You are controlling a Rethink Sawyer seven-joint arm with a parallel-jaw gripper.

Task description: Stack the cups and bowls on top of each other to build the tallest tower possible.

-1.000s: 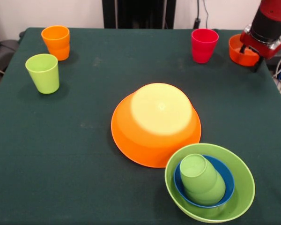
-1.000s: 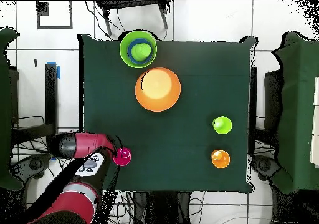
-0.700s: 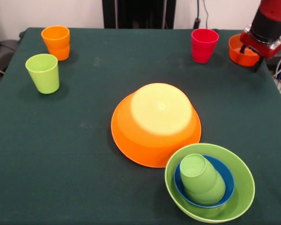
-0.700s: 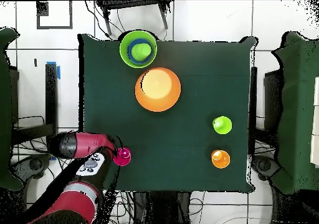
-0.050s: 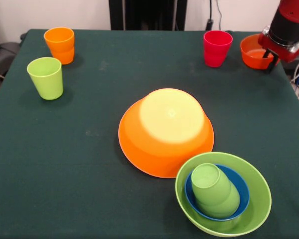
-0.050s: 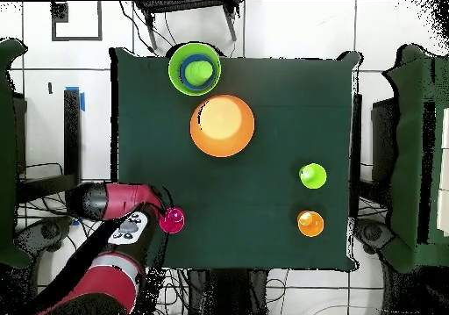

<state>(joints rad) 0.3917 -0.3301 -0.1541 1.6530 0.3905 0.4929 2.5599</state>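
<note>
The large orange bowl [image 5: 165, 132] [image 6: 222, 125] lies upside down mid-table. Beside it the light green bowl [image 5: 259, 189] [image 6: 178, 59] holds the small blue bowl [image 5: 241, 191] with an upturned green cup [image 5: 214, 189] [image 6: 200, 68] in it. An orange cup [image 5: 59, 45] [image 6: 310, 223], a lime green cup [image 5: 46, 77] [image 6: 312, 175] and a red-pink cup [image 5: 217, 48] [image 6: 172, 219] stand upright and apart. At the table's far right corner my gripper [image 5: 268, 56] is shut on the rim of the small red-orange bowl [image 5: 251, 52]. In the overhead view the arm [image 6: 118, 202] hides that bowl.
The table's right edge [image 5: 294, 99] runs close beside the gripper, with cables hanging past it. The red-pink cup stands just left of the held bowl. Dark green cloth [image 5: 89, 164] covers the table.
The arm has moved a little, and the small red-orange bowl has shifted slightly to the left with it. Everything else has stayed put.
</note>
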